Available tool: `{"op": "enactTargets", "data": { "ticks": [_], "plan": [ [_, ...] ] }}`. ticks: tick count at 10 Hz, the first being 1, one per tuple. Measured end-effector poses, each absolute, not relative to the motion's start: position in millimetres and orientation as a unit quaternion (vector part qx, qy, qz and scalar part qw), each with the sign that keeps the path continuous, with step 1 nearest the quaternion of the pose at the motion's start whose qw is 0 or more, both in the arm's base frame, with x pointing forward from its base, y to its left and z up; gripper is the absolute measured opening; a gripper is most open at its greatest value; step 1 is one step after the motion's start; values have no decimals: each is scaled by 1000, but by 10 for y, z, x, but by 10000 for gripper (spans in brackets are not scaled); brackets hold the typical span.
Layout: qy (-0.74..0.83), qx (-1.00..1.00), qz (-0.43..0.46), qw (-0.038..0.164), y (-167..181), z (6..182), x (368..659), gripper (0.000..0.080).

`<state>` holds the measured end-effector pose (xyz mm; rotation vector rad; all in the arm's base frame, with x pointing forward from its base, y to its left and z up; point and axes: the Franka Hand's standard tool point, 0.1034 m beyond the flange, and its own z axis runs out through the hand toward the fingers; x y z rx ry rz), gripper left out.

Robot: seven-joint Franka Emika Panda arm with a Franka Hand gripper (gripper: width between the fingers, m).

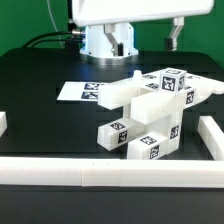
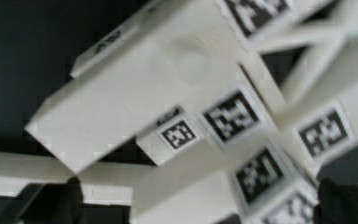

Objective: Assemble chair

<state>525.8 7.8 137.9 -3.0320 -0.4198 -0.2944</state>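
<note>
White plastic pieces of the chair (image 1: 150,115) sit clustered together on the black table (image 1: 40,70), directly below the fingers and apart from them. In the exterior view the gripper (image 1: 175,38) hangs high above the cluster's far end, touching nothing. The fingers (image 2: 41,196) stand wide apart and hold nothing. In the wrist view they show only as dark, blurred shapes at either side of the picture's edge.

Between and beneath the fingers, the wrist view is filled by the chair (image 2: 176,110). A broad plain slab lies tilted, with square posts beside it that carry black-and-white marker tags, and the diagonal bars of the braced panel run beyond them. Whether every piece is firmly joined cannot be told.

The marker board (image 1: 85,92) lies flat on the table well away from the fingers, towards the exterior view's left. A low white border rail (image 1: 100,170) runs along the table's near edge, well below and forward of the fingers. The arm's white base (image 1: 105,42) stands behind the marker board.
</note>
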Motion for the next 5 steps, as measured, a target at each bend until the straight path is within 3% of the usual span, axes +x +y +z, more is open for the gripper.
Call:
{"op": "enactTargets", "data": {
  "ticks": [3, 5],
  "plan": [
    [-203, -974, -100, 5, -341, 1185, 4918, 649],
    [-196, -977, -86, 8, -289, 1173, 4913, 649]
  ]
}}
